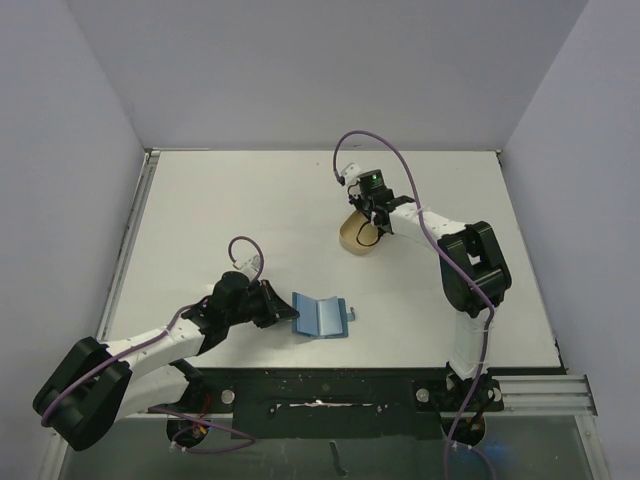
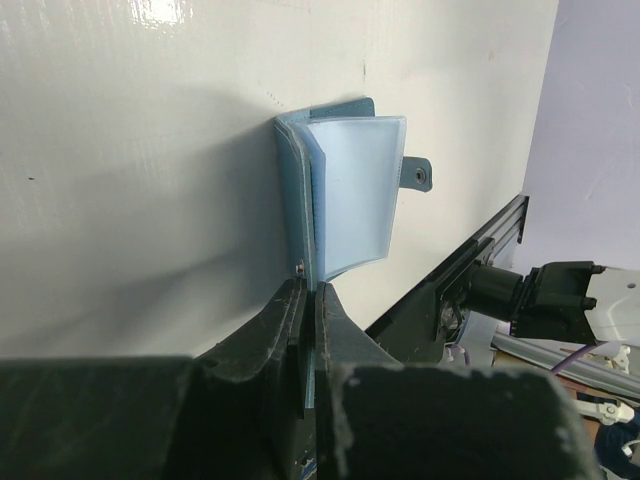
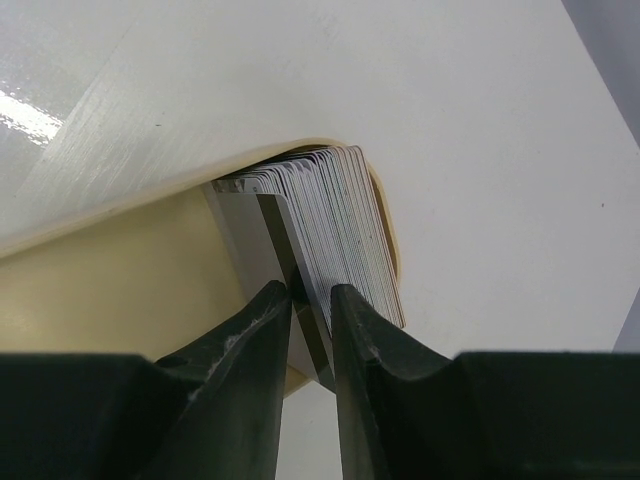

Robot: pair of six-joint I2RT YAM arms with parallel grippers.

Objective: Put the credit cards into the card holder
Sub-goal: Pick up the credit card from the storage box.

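Credit cards (image 3: pixel 340 230) stacked on edge in a tan dish (image 3: pixel 120 285), beyond the blue wallet (image 1: pixel 320 316) and slightly right of it. Right claw (image 3: pixel 312 300) narrowed around the front few cards, whether gripping hard to tell. Left claw (image 2: pixel 310 300) clamped on wallet's left edge, wallet half-open on bench (image 1: pixel 250 200).

White, glossy table (image 1: pixel 250 200), catching bright glare in patches, closed in by pale lilac walls (image 1: pixel 300 70) at the left, back and right. Bounded along the near edge by a dark rail (image 1: pixel 330 390). Carries, close to that near edge and a little left of centre, a blue card holder (image 1: pixel 320 316), opened out, fold running front to back, small closing tab (image 1: pixel 351 312) pointing right. Carries too, farther back and right of centre, well apart from it, a tan oval dish (image 1: pixel 348 238).
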